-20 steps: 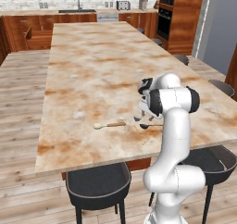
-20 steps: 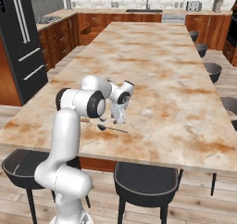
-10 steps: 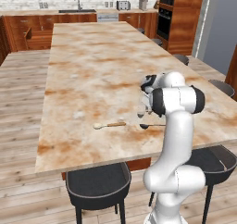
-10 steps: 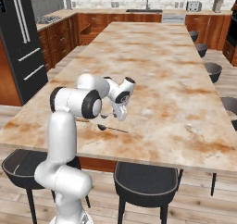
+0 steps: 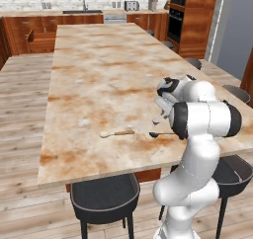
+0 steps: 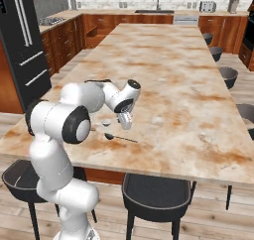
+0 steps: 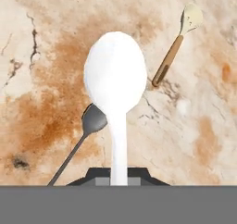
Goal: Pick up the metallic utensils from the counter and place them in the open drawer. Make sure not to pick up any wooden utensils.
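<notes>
Claw of mine is pressed in on the thin handle of a white spoon. Its bowl stands straight out ahead of my fingertips in the hand view. I cannot tell whether that spoon is off the counter or resting on it.

The dark-grey metal spoon lies flat on the stone just beside my claw. Its bowl sits close against the left of the white spoon's neck in the hand view, and its handle slants back past my left fingertip. From the left base view it lies just below the claw, towards the near edge, pointing to my right. The wooden spoon lies further from the claw, apart from both others, pale bowl away from me. In the left base view it is off to the claw's left.

Far beyond the claw, at the wall cabinets, a red-brown part stands out from the fronts. I cannot tell whether it is the drawer, nor what is in it.

Against a second ago, both spoons on the stone lie where they lay, and the views have not shifted. My elbow has swung lower and nearer the cameras, while the claw hangs over nearly the same spot.
</notes>
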Controlling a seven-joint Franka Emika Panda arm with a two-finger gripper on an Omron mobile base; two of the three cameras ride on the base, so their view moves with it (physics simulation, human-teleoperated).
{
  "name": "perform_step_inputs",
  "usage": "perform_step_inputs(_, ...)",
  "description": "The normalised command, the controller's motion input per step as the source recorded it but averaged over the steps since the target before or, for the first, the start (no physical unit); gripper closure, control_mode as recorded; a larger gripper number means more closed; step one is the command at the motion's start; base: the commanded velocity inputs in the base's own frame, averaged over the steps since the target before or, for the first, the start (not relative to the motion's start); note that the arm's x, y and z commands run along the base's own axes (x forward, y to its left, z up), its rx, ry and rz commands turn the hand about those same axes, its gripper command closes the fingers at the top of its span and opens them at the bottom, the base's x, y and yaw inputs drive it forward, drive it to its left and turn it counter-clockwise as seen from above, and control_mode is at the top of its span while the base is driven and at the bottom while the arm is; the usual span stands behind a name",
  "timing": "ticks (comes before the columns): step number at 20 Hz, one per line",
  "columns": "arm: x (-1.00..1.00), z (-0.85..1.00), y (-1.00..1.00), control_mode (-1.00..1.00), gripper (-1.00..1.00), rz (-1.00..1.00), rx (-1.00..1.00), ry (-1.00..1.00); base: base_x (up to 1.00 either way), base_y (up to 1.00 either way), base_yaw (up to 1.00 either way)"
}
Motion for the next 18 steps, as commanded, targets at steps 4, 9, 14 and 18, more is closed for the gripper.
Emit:
perform_step_inputs(4,-0.40,0.97,0.00,-1.00,1.00,0.00,0.00,0.13,0.00,0.00,0.00)
perform_step_inputs(9,-0.49,0.73,0.00,-1.00,1.00,0.00,0.00,0.18,0.00,0.00,0.00)
perform_step_inputs(14,-0.63,0.35,0.08,-1.00,1.00,0.00,0.00,0.12,0.00,0.00,0.00)
perform_step_inputs(18,-0.46,0.00,0.11,1.00,1.00,0.00,0.00,-0.16,-0.39,0.17,-0.04)
